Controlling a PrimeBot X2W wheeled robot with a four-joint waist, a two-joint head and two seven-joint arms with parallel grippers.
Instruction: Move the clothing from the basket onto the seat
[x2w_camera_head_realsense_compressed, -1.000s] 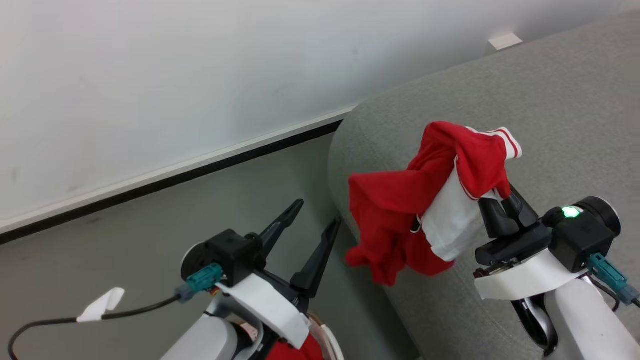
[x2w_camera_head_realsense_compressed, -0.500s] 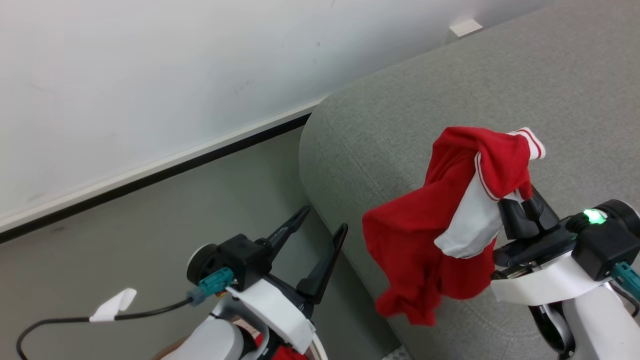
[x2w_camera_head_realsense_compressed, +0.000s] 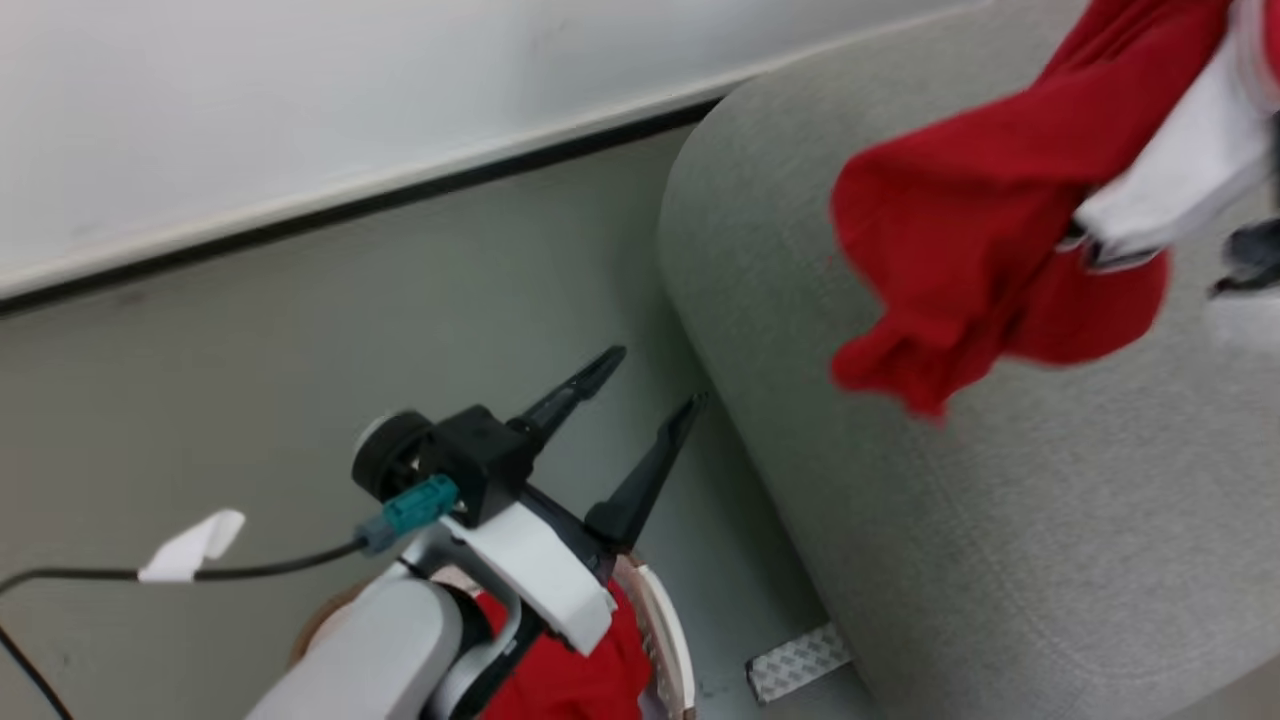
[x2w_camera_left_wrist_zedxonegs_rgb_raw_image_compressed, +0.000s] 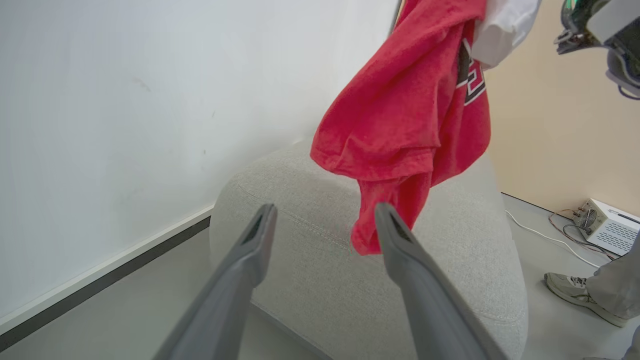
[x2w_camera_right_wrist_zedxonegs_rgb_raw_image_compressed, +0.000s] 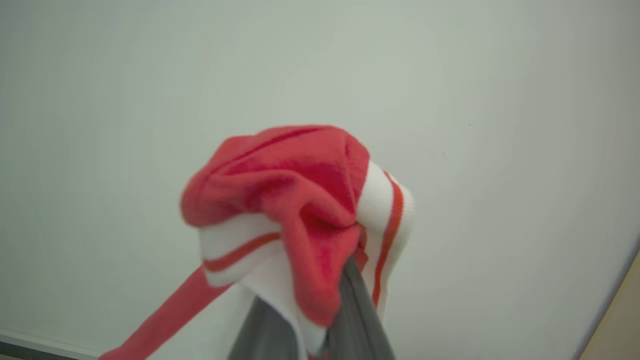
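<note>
A bright red garment (x2w_camera_head_realsense_compressed: 960, 230) with a white sleeve hangs in the air above the light grey seat (x2w_camera_head_realsense_compressed: 950, 520). My right gripper (x2w_camera_right_wrist_zedxonegs_rgb_raw_image_compressed: 325, 320) is shut on its bunched striped cuff (x2w_camera_right_wrist_zedxonegs_rgb_raw_image_compressed: 385, 220), and the fabric hides the fingertips. In the left wrist view the same garment (x2w_camera_left_wrist_zedxonegs_rgb_raw_image_compressed: 405, 110) dangles over the seat's rounded end (x2w_camera_left_wrist_zedxonegs_rgb_raw_image_compressed: 450, 280), beyond my left gripper (x2w_camera_left_wrist_zedxonegs_rgb_raw_image_compressed: 324, 217). That left gripper (x2w_camera_head_realsense_compressed: 657, 378) stands open and holds nothing, over the floor beside the seat. Under the left arm the basket's rim (x2w_camera_head_realsense_compressed: 665, 640) shows, with more red clothing (x2w_camera_head_realsense_compressed: 560, 680) inside.
A white wall with a dark baseboard (x2w_camera_head_realsense_compressed: 350, 205) runs behind a strip of grey floor left of the seat. A patch of tape (x2w_camera_head_realsense_compressed: 797, 660) lies on the floor. A person's shoe (x2w_camera_left_wrist_zedxonegs_rgb_raw_image_compressed: 570, 287), a white box (x2w_camera_left_wrist_zedxonegs_rgb_raw_image_compressed: 607, 225) and cables sit beyond the seat.
The right arm has carried the garment up and to the right, leaving most of that gripper past the view's edge. The head camera has shifted. The left gripper stays open.
</note>
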